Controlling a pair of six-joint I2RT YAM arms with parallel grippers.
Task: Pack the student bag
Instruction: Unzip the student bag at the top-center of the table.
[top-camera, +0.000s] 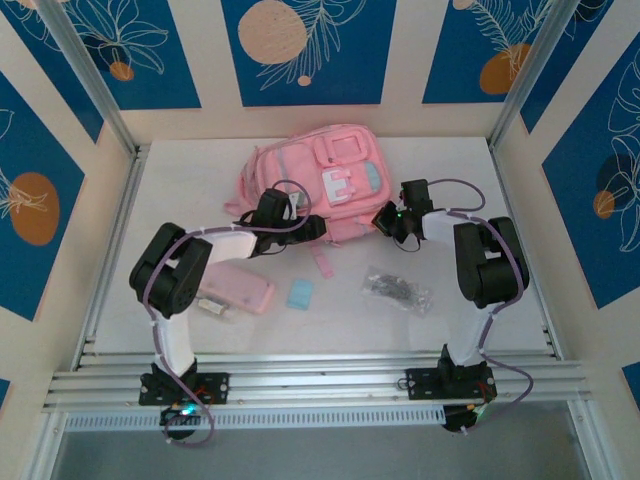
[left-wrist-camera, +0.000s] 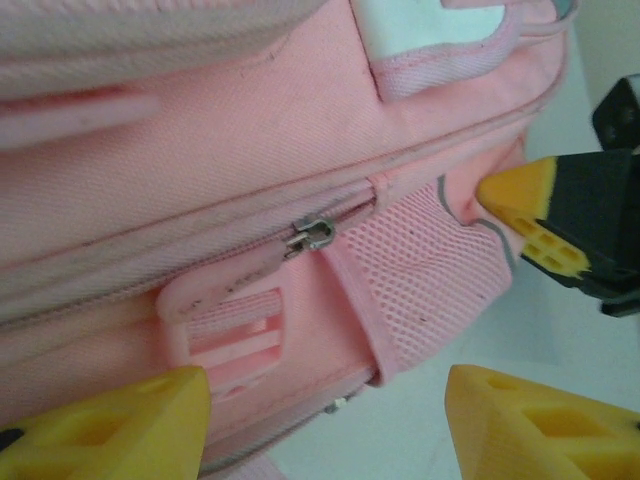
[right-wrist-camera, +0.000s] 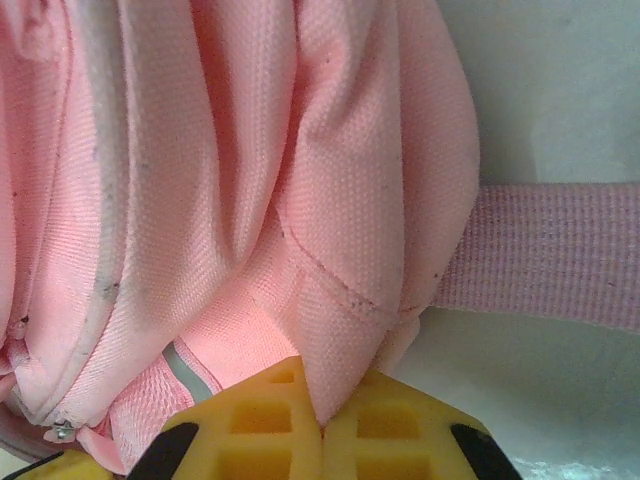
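Top view: the student bag (top-camera: 318, 175) lies at the far middle of the table (top-camera: 480, 310), with both arms at its near edge and a pink pencil case (top-camera: 245, 290) nearer. Left wrist view: the left gripper (left-wrist-camera: 330, 430) stands open, its 2 yellow fingers apart below the bag's zipper pull (left-wrist-camera: 312, 235). Right wrist view: the right gripper (right-wrist-camera: 320, 425) is closed, pinching a fold of the bag's fabric.

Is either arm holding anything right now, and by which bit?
The right gripper is shut on a fold of side fabric of the student bag. The left gripper is open, holding nothing.
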